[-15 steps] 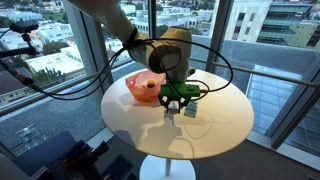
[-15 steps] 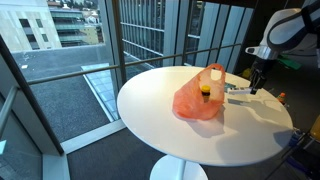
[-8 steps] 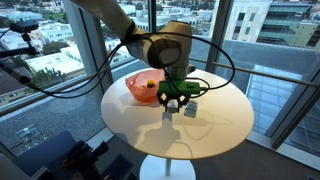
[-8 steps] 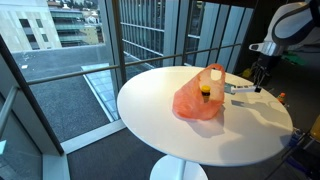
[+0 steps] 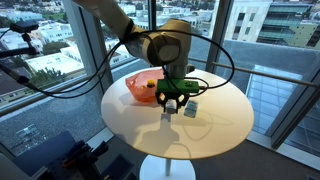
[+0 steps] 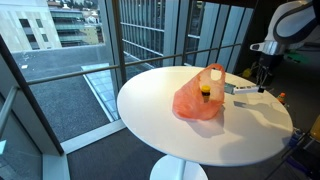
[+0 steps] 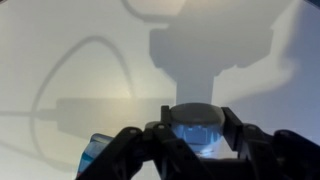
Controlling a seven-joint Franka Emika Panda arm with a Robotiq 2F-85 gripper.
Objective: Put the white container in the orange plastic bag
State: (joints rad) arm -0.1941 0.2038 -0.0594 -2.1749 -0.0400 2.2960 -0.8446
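The orange plastic bag (image 5: 143,85) lies on the round white table (image 5: 205,140), and also shows in an exterior view (image 6: 198,98) with a small yellow item inside. My gripper (image 5: 178,103) hangs just beside the bag, near the table's edge in an exterior view (image 6: 262,88). In the wrist view the gripper (image 7: 197,150) is shut on the white container (image 7: 197,127), a small round tub with a grey lid and a bluish body, held above the table.
A small pale bluish object (image 5: 191,110) sits on the table right by the gripper; its corner shows in the wrist view (image 7: 95,155). Tall windows and railings surround the table (image 6: 200,140). A black cable loops from the arm.
The gripper has shifted slightly away from the bag and a little upward with the container in it. The bag has not moved.
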